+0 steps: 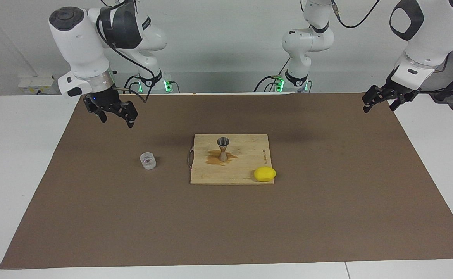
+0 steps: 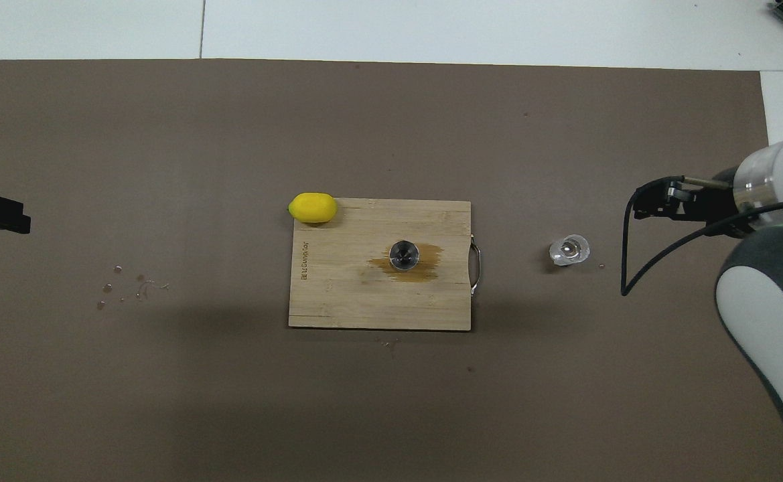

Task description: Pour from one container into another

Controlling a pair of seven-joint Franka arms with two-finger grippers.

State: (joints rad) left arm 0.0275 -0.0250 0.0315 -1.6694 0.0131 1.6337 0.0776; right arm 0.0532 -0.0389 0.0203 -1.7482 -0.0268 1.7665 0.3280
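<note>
The clear glass cup (image 1: 148, 161) (image 2: 569, 250) stands upright on the brown mat, beside the wooden board toward the right arm's end. The grey metal jigger (image 1: 223, 148) (image 2: 404, 254) stands upright in the middle of the board, on a brown wet stain. My right gripper (image 1: 116, 121) (image 2: 640, 203) is open and empty, raised over the mat close to the cup and not touching it. My left gripper (image 1: 379, 107) (image 2: 9, 215) is open and empty, and waits raised over the mat's edge at the left arm's end.
The wooden cutting board (image 1: 245, 147) (image 2: 337, 294) lies mid-table, its metal handle (image 2: 477, 268) toward the cup. A yellow lemon (image 1: 264, 174) (image 2: 312, 207) rests at the board's corner farthest from the robots. Small droplets (image 2: 130, 288) dot the brown mat (image 1: 327, 213) toward the left arm's end.
</note>
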